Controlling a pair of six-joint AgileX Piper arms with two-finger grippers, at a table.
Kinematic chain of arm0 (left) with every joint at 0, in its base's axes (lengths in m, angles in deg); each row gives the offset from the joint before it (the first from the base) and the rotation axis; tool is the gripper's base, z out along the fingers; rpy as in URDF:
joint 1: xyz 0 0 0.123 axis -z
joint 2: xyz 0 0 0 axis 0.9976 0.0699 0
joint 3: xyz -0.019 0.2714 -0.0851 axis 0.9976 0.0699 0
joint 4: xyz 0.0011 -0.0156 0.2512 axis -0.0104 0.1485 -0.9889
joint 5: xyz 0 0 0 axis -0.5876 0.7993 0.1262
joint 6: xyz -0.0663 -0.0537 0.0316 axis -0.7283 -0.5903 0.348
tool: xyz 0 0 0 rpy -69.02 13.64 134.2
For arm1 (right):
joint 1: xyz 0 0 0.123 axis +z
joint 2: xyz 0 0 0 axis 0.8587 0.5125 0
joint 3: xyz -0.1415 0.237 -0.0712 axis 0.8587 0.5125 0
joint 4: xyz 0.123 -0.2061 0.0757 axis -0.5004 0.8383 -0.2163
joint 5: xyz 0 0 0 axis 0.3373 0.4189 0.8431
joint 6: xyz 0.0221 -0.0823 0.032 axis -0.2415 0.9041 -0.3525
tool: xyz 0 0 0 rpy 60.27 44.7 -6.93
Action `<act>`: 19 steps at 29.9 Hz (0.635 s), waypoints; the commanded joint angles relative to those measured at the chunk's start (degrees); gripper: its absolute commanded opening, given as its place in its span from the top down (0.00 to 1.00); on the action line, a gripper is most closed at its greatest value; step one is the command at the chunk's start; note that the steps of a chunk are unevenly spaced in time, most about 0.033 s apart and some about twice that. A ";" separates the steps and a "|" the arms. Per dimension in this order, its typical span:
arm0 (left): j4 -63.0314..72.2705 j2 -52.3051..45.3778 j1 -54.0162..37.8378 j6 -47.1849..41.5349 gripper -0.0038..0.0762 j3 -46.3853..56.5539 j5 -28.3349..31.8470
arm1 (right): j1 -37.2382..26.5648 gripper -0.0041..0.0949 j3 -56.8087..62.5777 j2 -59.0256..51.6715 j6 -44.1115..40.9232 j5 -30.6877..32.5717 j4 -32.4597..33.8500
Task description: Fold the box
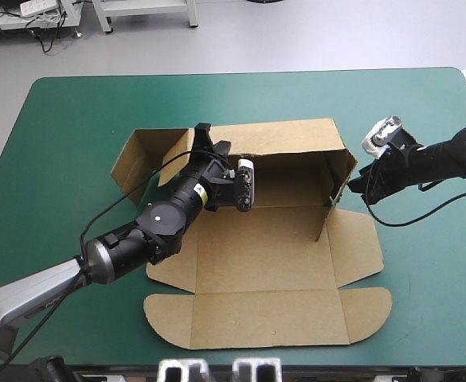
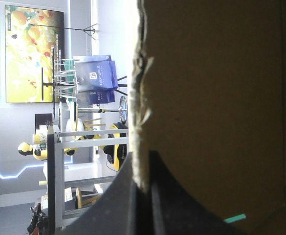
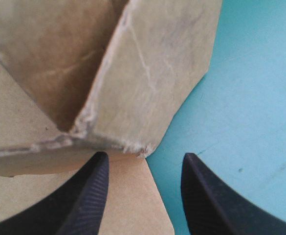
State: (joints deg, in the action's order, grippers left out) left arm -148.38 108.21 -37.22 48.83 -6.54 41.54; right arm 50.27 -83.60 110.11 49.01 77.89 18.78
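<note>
The box (image 1: 256, 255) lies mid-table (image 1: 73, 119), partly formed. Its far wall and right wall stand up, a flap splays out at the far left corner, and the lid lies flat toward the near edge. The left gripper (image 1: 211, 142) is on the far wall's top edge near its left end, its fingers all but closed with the board's edge (image 2: 216, 98) pinched between them. The right gripper (image 1: 356, 185) is at the box's right corner (image 3: 147, 73), fingers apart and gripping nothing. One finger (image 3: 91, 196) is over a flat flap, the other over the teal-green cover.
</note>
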 commanded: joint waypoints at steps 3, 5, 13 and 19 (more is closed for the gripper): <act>-1.64 -1.56 0.32 -0.66 0.97 -1.56 -1.52 | 0.97 0.50 -1.23 -1.82 4.77 -2.48 -6.17; -1.64 -1.56 0.32 -0.66 0.97 -1.56 -1.52 | 2.07 0.50 -1.23 -0.51 5.42 -2.50 -7.92; -1.64 -1.56 0.32 -0.22 0.97 -1.56 -1.52 | 5.71 0.50 -1.23 1.95 5.79 -1.42 -9.98; -1.64 -1.56 0.32 -0.22 0.97 -1.56 -1.61 | 5.71 0.50 -1.33 1.62 6.00 2.79 -9.91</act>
State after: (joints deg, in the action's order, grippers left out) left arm -148.39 108.61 -37.22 48.89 -6.54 39.92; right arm 55.90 -83.60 114.08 54.36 78.54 12.23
